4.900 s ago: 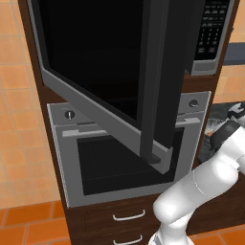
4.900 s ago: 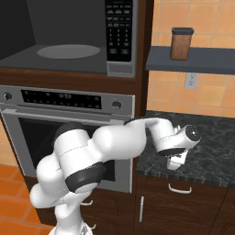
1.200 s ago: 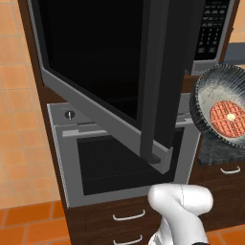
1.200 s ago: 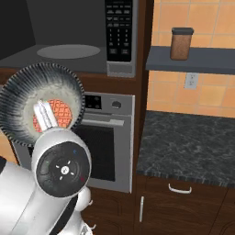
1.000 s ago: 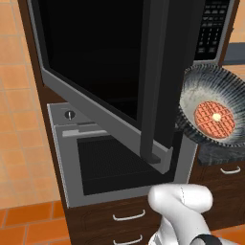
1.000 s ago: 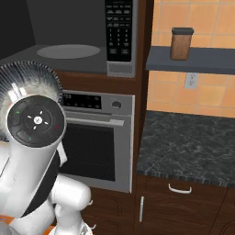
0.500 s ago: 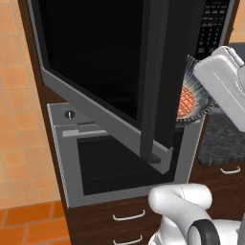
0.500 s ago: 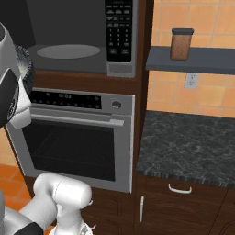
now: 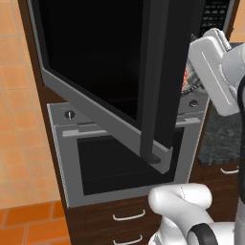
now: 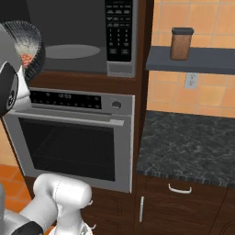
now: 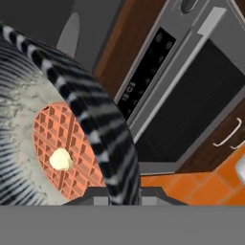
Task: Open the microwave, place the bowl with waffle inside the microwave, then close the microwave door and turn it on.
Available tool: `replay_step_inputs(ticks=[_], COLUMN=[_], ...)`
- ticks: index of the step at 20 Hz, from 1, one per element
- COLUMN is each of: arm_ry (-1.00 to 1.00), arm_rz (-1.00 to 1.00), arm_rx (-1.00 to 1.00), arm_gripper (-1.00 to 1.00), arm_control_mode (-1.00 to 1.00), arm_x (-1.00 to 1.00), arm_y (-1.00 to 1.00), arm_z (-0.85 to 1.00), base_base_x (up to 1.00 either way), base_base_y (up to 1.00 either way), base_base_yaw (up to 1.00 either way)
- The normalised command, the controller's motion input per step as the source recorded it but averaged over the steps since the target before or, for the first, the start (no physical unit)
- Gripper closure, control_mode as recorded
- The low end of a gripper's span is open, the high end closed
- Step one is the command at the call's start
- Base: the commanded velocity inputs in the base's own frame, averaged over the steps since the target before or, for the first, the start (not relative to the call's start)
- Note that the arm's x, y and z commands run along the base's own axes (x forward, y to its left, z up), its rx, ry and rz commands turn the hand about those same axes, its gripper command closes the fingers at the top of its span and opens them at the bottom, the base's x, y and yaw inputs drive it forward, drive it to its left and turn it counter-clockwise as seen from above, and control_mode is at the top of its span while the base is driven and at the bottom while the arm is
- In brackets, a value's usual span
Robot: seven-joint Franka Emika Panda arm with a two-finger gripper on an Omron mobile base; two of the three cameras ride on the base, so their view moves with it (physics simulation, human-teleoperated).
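Note:
The microwave stands with its cavity exposed and a glass turntable inside. The microwave door is swung wide toward me, its thick dark edge in front of the arm. The bowl with waffle hangs tilted at the left front of the cavity, at about the height of the cavity floor. Its ribbed wall curves around the orange waffle in the hand view. A sliver of the bowl peeks past the door edge. My gripper is shut on the bowl's rim, fingers mostly hidden by it.
A steel oven with a display strip sits under the microwave. To the right are a dark stone counter, a shelf with a brown jar, and drawers below. My white forearm crosses beside the door edge.
The arm has swung the bowl left and up toward the open cavity. It now shows at the upper left of the right base view and sits further behind the door edge.

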Motion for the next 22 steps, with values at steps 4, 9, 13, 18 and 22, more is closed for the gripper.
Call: replay_step_inputs(ticks=[4,9,13,18,22], arm_ry=[-0.03,0.0,0.0,0.07,0.14], arm_rz=[-0.13,-0.23,-0.2,-0.1,-0.01], arm_rx=[0.0,0.0,0.0,0.0,0.01], arm_gripper=[1.0,1.0,1.0,1.0,1.0], arm_control_mode=[-1.0,-1.0,-1.0,-1.0,-1.0], arm_x=[0.61,0.71,0.92,0.86,0.46], arm_y=[0.26,0.19,0.12,-0.01,-0.06], arm_z=[0.36,0.14,0.04,0.0,0.0], base_base_x=[0.0,0.0,0.0,0.0,0.0], base_base_y=[0.0,0.0,0.0,0.0,0.0], base_base_yaw=[0.0,0.0,0.0,0.0,0.0])
